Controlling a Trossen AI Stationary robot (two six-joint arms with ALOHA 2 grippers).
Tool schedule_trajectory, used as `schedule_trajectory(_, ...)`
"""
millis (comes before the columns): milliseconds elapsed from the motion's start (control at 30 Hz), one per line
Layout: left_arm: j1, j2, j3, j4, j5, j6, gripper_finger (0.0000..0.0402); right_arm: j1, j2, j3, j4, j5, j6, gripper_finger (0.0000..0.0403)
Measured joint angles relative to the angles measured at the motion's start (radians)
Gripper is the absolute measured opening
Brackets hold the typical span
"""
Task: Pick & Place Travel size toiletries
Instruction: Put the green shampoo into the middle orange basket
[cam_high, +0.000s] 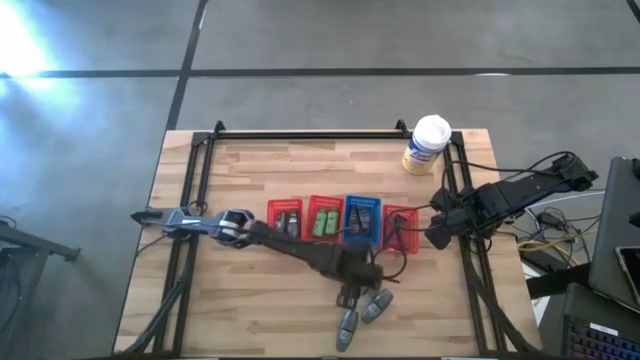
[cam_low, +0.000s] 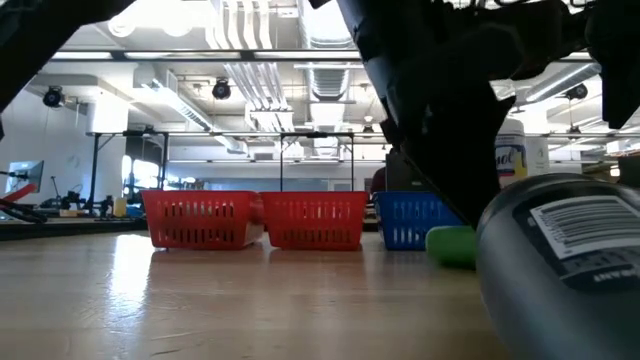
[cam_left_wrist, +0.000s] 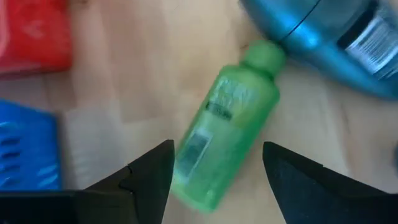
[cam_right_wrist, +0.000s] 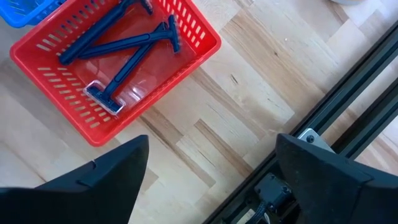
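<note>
Green and small, the bottle (cam_left_wrist: 227, 134) lies flat on the wooden table (cam_high: 250, 300) just beside a grey tube (cam_left_wrist: 323, 37) — the left gripper (cam_left_wrist: 214, 171) hovers over it, fingers apart. Right gripper (cam_right_wrist: 208, 177) — spread wide, empty — hangs near the red basket (cam_right_wrist: 93, 134) of razors (cam_right_wrist: 124, 46).

The left gripper (cam_left_wrist: 214, 171) hangs open over a small bottle (cam_left_wrist: 225, 143) lying flat on the table (cam_high: 250, 310), its cap touching a larger tube (cam_left_wrist: 336, 37) just beyond. Four baskets (cam_high: 338, 217) stand in a row behind the gripper. The right gripper (cam_right_wrist: 208, 180), open, sits beside the row's end basket (cam_right_wrist: 118, 68), which holds razors (cam_right_wrist: 130, 53).
</note>
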Motion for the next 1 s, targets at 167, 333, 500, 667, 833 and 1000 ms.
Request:
schedule_trajectory(167,0.014,0.0,-0.05,0.085,0.135,0.021,0.025,0.0,0.0,0.0,0.0,0.0,0.003,0.0333)
schedule_trajectory(333,0.01,-0.001,-0.089,0.084,0.153,0.041,0.0249,0.0,0.0,0.0,0.0,0.0,0.021,0.0327)
schedule_trajectory(500,0.01,-0.002,-0.09,0.065,0.166,-0.004,0.0231,0.0,0.0,0.0,0.0,0.0,0.031,0.0334)
schedule_trajectory(667,0.01,-0.01,-0.09,0.062,0.166,-0.116,0.0178,0.0,0.0,0.0,0.0,0.0,0.048,0.0349)
schedule_trajectory(833,0.004,-0.037,-0.073,0.03,0.148,-0.287,0.0141,0.0,0.0,0.0,0.0,0.0,0.048,0.0353)
schedule_trajectory(1000,-0.037,-0.129,-0.072,-0.035,-0.041,-0.595,0.0146,0.0,0.0,0.0,-0.001,0.001,0.051,0.0339)
